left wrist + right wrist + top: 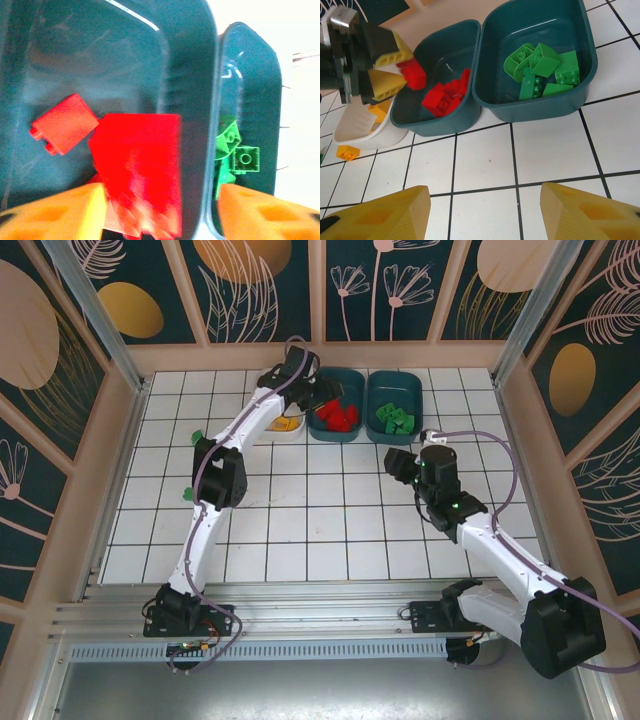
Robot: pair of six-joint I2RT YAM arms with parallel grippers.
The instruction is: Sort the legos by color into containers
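My left gripper (316,398) hangs open over the middle teal bin (352,378). A blurred red lego (140,170) sits loose between its jaws, against the left finger (55,215) and well apart from the right one. The right wrist view shows this lego (412,74) at the left gripper's (402,70) fingertips, above several red legos (442,97) in that bin. Several green legos (540,70) fill the right teal bin (585,75). The white bin (355,132) at the left holds yellow-orange pieces (381,111). My right gripper (485,200) is open over bare tile in front of the bins.
Two green legos (197,436) (187,493) lie on the tiles left of the left arm. One orange lego (347,151) rests on the table just in front of the white bin. The patterned back wall stands right behind the bins.
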